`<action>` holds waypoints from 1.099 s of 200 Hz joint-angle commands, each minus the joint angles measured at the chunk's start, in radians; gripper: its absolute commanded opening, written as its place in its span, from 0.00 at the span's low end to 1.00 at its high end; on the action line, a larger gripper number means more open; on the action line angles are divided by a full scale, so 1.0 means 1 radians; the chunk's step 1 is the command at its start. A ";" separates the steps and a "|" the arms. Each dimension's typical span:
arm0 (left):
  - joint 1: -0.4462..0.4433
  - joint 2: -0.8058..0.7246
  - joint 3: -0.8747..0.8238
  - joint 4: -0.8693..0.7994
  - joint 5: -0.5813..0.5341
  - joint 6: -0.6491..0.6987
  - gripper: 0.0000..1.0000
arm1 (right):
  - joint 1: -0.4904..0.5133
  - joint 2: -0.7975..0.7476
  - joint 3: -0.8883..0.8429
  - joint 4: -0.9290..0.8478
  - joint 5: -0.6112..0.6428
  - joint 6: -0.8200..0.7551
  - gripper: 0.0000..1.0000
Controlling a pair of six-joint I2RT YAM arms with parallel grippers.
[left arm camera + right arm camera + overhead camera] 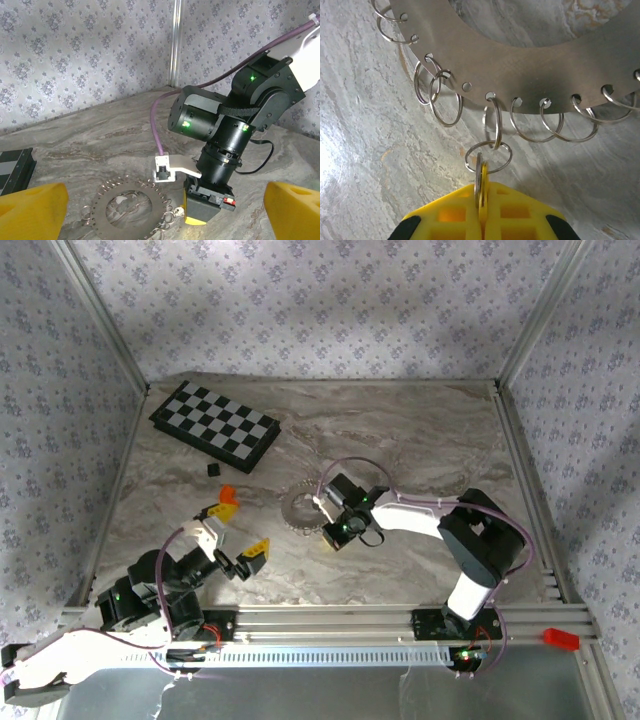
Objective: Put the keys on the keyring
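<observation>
While the left fingers stand wide apart over the bench at about 8 o'clock, holding nothing, the right fingers are pressed together on the key. Seen from the right wrist, the 2 yellow pads meet along a seam. The key stands edge-on in that seam, a thin yellowish-silver blade pointing to 12 o'clock. A small split ring runs through the key's top end, just clear of the pads. That small ring meets the low end of 1 long ring hanging from a hole in the keyring. Whether the 2 are linked or only overlap I cannot tell. The keyring is a flat grey metal band with holes along its rim, most carrying a loose wire ring, and it lies flat on the marbled bench.

From the top, the keyring lies near the bench's middle. The right fingers are at its 4 o'clock edge, and the left fingers are well apart at its 8 to 9 o'clock. From the left wrist, the keyring sits between the 2 left fingers, and the right fingers point down at the bench just beside its 3 o'clock rim.

A checkerboard lies at the bench's 10 o'clock. A small black piece and an orange piece are near its 6 o'clock side.
</observation>
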 commanded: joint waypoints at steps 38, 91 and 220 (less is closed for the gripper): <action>-0.002 -0.012 -0.002 0.011 -0.025 0.009 1.00 | 0.015 -0.038 -0.070 0.024 -0.023 0.051 0.00; -0.002 -0.013 -0.003 0.011 -0.036 0.006 1.00 | 0.014 -0.073 -0.115 0.044 -0.011 0.073 0.08; -0.002 -0.003 0.018 -0.011 -0.076 0.002 1.00 | 0.038 -0.331 -0.160 -0.040 0.050 0.085 0.40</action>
